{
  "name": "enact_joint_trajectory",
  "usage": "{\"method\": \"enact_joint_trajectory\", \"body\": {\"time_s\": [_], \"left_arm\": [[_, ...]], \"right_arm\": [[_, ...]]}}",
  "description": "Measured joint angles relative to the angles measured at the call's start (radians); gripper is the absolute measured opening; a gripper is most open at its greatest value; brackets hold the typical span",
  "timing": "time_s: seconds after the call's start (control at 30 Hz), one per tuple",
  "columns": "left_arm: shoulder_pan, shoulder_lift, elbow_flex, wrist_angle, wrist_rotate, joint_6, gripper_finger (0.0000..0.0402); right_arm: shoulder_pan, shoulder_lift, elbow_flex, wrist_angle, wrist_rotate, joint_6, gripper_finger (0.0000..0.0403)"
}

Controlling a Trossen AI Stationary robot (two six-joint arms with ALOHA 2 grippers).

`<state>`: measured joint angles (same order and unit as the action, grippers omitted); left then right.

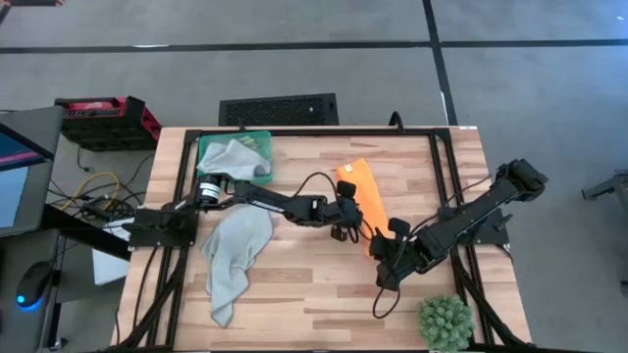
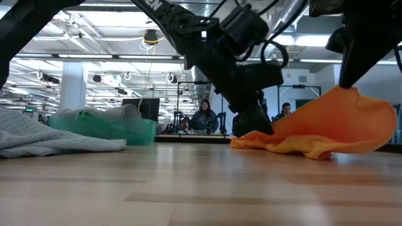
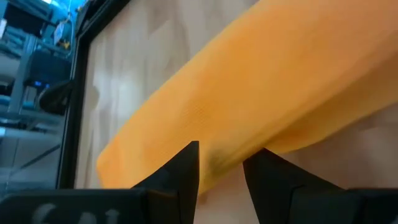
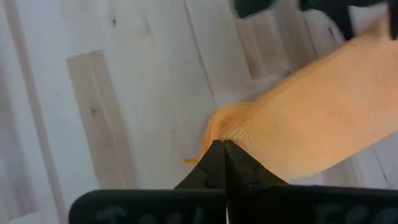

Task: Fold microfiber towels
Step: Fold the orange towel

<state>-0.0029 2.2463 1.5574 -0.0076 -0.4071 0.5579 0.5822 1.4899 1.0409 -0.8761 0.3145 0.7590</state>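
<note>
Right gripper (image 4: 219, 152) sits closest to its wrist cam, fingers pinched tight on a corner of the orange towel (image 4: 311, 118), lifting it off the table (image 4: 124, 93); low view shows that end raised into a peak while the rest drapes down to the wood. Left gripper (image 3: 221, 165) is at the towel's other part, near table centre in the high view: fingers part-open w/ the orange towel just beyond them, not gripping it yet, low against the table. So the orange towel (image 1: 359, 201) lies mid-table, held by the right gripper only, on the end nearer the plant ball (image 1: 445, 323), left one further in. Judged step: mid-fold on the orange towel, 1st of the set, task looks early. Next move prob. needs the right gripper to carry its raised corner over toward the free end w/out dragging the rest, then let go flat. A pale grey towel (image 1: 232, 260) lies crumpled well left of the action, untouched; another cloth (image 1: 228, 157) sits heaped in the green tray (image 1: 257, 140) at the far left edge. Both wait their turn.
</note>
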Motion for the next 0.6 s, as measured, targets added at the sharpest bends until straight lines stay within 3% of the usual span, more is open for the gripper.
{"method": "enact_joint_trajectory", "body": {"time_s": [0.6], "left_arm": [[0.129, 0.0, 0.0, -0.014, 0.053, 0.024, 0.0114]], "right_arm": [[0.001, -0.001, 0.097, -0.068, 0.0, -0.009, 0.001]]}}
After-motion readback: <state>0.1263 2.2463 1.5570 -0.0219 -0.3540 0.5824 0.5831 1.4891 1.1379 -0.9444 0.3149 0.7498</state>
